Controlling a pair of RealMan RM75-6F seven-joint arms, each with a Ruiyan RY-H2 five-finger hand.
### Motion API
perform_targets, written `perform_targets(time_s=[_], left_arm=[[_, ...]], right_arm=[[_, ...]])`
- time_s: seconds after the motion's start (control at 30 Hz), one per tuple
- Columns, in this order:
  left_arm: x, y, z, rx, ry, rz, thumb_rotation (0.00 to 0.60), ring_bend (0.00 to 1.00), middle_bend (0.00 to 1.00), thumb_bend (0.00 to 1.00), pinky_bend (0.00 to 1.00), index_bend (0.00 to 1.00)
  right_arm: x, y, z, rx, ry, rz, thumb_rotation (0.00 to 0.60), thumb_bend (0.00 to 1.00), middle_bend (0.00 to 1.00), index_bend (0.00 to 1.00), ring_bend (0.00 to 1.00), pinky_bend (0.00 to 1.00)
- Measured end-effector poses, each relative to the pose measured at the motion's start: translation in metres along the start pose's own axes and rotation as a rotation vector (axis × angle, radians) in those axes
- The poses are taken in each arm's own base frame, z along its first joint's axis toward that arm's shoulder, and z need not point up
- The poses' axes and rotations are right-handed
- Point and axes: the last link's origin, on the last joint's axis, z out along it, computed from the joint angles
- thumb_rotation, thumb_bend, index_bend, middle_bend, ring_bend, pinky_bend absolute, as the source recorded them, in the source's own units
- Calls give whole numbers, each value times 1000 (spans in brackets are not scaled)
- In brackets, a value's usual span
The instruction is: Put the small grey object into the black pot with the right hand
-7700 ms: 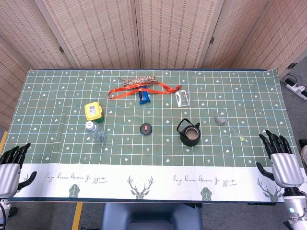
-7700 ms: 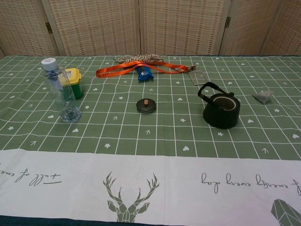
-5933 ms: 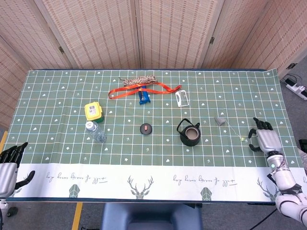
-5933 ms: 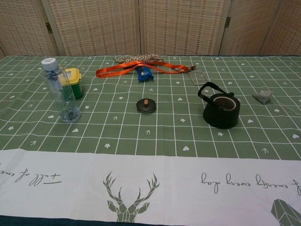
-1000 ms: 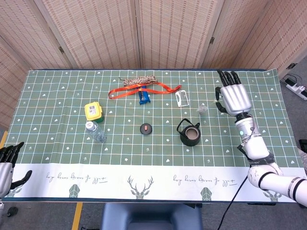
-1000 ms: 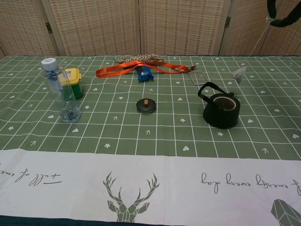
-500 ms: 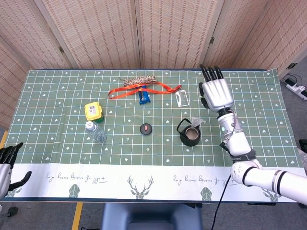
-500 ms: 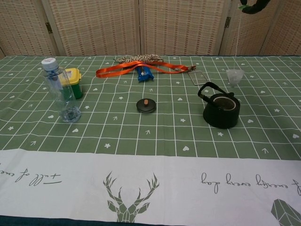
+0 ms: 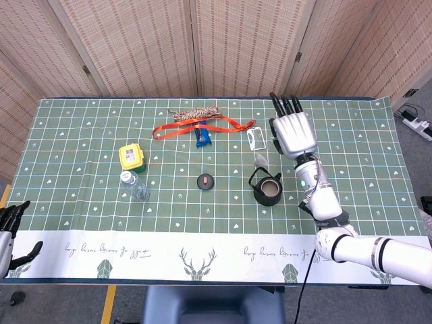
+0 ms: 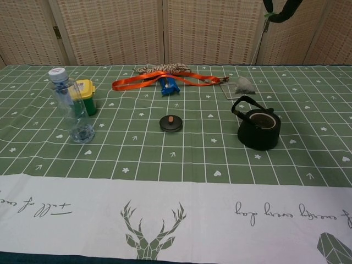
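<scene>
The small grey object [image 9: 260,160] is a tea-bag-like pouch dangling on a thin string, seen also in the chest view as the pouch [image 10: 243,84]. My right hand [image 9: 291,135] is raised above the table and pinches the string's top end; only its dark fingertips [image 10: 280,8] show at the top of the chest view. The pouch hangs just beyond and slightly left of the black pot [image 9: 268,189], apart from it. The black pot [image 10: 258,128] stands uncovered, handle up. My left hand [image 9: 9,229] hangs off the table's near left corner, holding nothing.
The pot's lid [image 9: 205,181] lies left of the pot. A clear bottle [image 9: 135,185] and a yellow-lidded box [image 9: 132,156] stand at the left. An orange strap [image 9: 196,127], a rope coil [image 9: 197,113], a blue item [image 9: 203,138] and a clear card holder [image 9: 256,138] lie at the back.
My right hand has moved further left across the table, carrying the pouch on its string from right of the pot, past behind it, to just beyond and slightly left of it. The left hand stays put.
</scene>
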Motion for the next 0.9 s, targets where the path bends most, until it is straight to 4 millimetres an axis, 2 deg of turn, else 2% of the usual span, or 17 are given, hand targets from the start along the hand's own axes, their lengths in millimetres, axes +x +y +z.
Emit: perform_targets(time_s=[0.47,0.9], left_arm=[[-1,0,2,1,-1,9,600,85,110,267,77,50],[0,-1,2,6,-1,7,600,85,110,267,77,49]], right_arm=[[8,-1,-8,12,18,-13,600,372,0,578,0,0],[1,0,-23,37,17,-46,600,373,0,579,0,0]])
